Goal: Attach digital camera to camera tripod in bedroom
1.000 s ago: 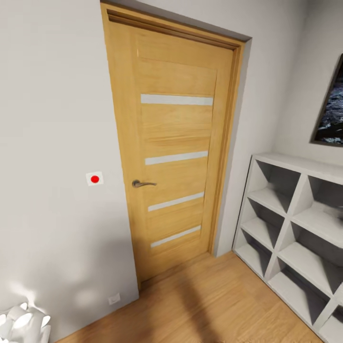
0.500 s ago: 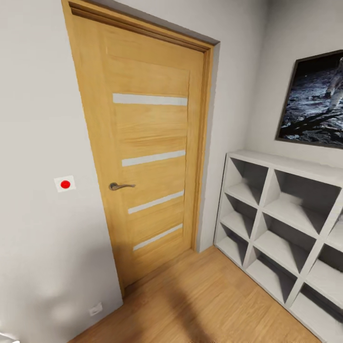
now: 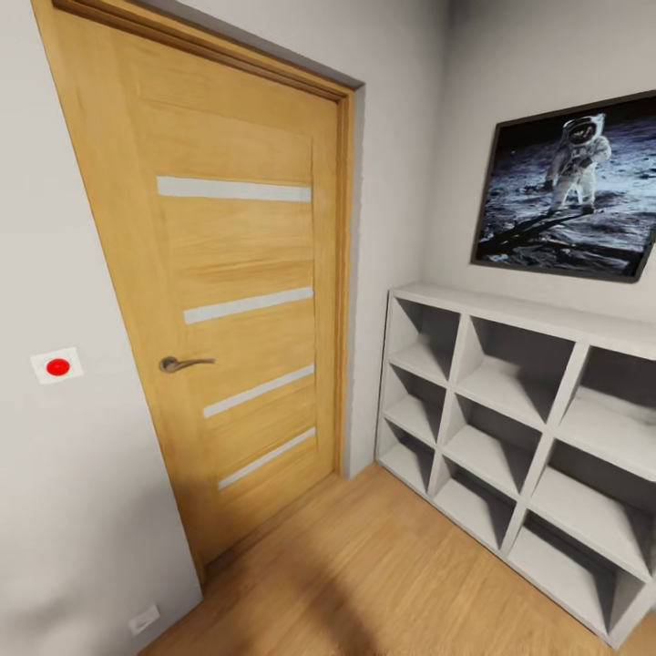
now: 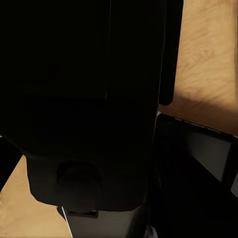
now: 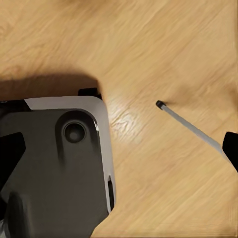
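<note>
- Found the right tool (image 5: 119,148) with its two dark tips (image 5: 231,148) apart at opposite edges of the right wrist view, nothing between them, above the light wood plank floor (image 5: 163,44).
- Could not tell the state of the left tool: met only a black bulk (image 4: 89,99) pressed close to the lens in the left wrist view, with the same plank floor beyond it.
- Could not tell either whether that black bulk was the small black boxy digital camera.
- Noted a thin silver-white rod with a black end (image 5: 191,128) lying across the floor just beside the right tool; judged it likely a leg of the camera tripod, though too little showed to be sure.
- Compared with a second ago, saw the whole head view swung rightward: oak door with pale glass strips (image 3: 237,301) pushed toward the left edge, white cube shelf (image 3: 510,314) brought nearer the middle, framed astronaut poster (image 3: 569,187) now in full.
- Read this as a turn of the robot, not of the furniture.
- Judged the robot already inside the bedroom and mid-turn, searching; attaching not yet begun.
</note>
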Robot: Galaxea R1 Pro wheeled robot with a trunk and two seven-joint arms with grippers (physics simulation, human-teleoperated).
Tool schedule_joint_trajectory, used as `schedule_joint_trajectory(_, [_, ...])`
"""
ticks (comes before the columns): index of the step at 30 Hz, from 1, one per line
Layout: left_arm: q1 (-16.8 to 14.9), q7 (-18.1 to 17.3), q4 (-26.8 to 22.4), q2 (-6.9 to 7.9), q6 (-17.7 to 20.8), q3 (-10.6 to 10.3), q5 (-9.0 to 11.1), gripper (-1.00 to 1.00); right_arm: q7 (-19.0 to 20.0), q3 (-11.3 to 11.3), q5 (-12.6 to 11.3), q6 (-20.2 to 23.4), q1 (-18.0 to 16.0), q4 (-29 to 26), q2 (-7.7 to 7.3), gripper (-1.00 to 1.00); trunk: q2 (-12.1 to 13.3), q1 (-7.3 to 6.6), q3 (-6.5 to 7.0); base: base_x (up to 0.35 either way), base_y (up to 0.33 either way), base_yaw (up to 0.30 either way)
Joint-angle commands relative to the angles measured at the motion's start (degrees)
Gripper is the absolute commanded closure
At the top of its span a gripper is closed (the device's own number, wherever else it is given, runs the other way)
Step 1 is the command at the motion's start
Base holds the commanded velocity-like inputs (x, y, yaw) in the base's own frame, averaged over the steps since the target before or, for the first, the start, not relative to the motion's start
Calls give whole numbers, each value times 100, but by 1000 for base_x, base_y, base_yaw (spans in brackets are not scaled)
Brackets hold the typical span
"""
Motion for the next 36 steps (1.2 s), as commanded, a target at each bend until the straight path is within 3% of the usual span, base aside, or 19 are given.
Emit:
schedule_joint_trajectory(1, [-1,9,-1,-2,17,-42,32,100,19,-47,28,-32,-7,19,-2,-100,-4,1,-2,-93,0,-295])
schedule_joint_trajectory(25, [-1,2,-1,-54,16,-40,28,100,19,-47,23,-32,-7,19,-2,-100,-4,1,-2,-293,0,-295])
schedule_joint_trajectory(36, [-1,2,-1,-54,16,-41,29,100,19,-47,29,-32,-7,19,-2,-100,-4,1,-2,-44,0,-295])
